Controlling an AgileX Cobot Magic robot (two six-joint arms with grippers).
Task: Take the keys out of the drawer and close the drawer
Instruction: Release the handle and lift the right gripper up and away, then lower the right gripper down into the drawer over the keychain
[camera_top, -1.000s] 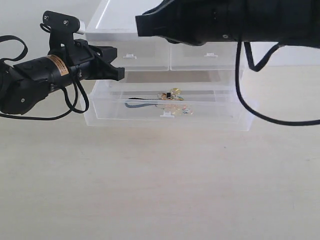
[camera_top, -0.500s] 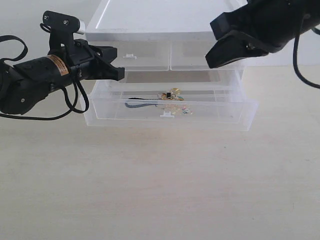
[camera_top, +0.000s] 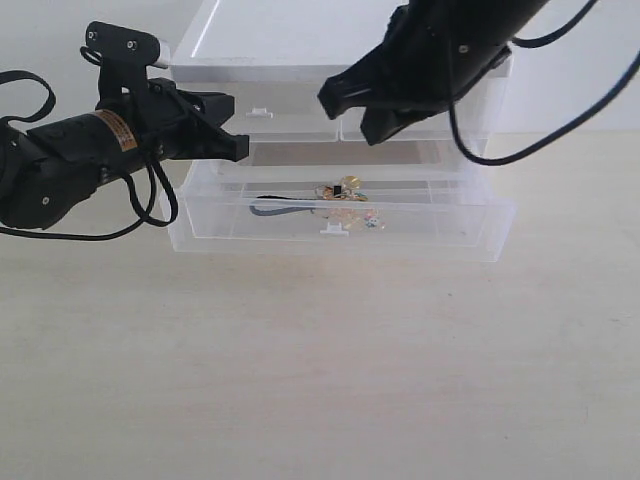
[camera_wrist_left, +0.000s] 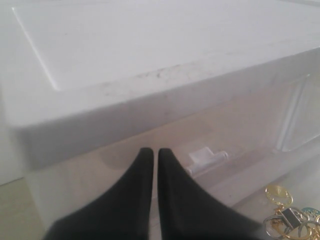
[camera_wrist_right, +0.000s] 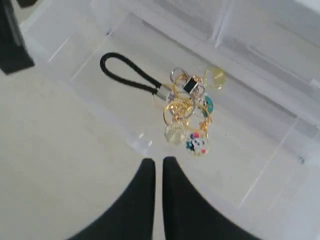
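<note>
The keys (camera_top: 345, 192) lie in the open drawer (camera_top: 450, 228), about 6 o'clock from the right gripper (camera_top: 348, 115), whose fingers (camera_wrist_right: 142, 200) are nearly together (as on the left gripper (camera_wrist_left: 155, 155)), and, I think, being light, loose and slippery, they are best taken by the soft black strap (camera_wrist_right: 127, 75).

The bunch of gold key rings (camera_wrist_left: 289, 220) is running off the left wrist view's corner; through the translucent plastic drawer (camera_top: 440, 235), its small round charms (camera_top: 362, 219) are blurring together.
</note>
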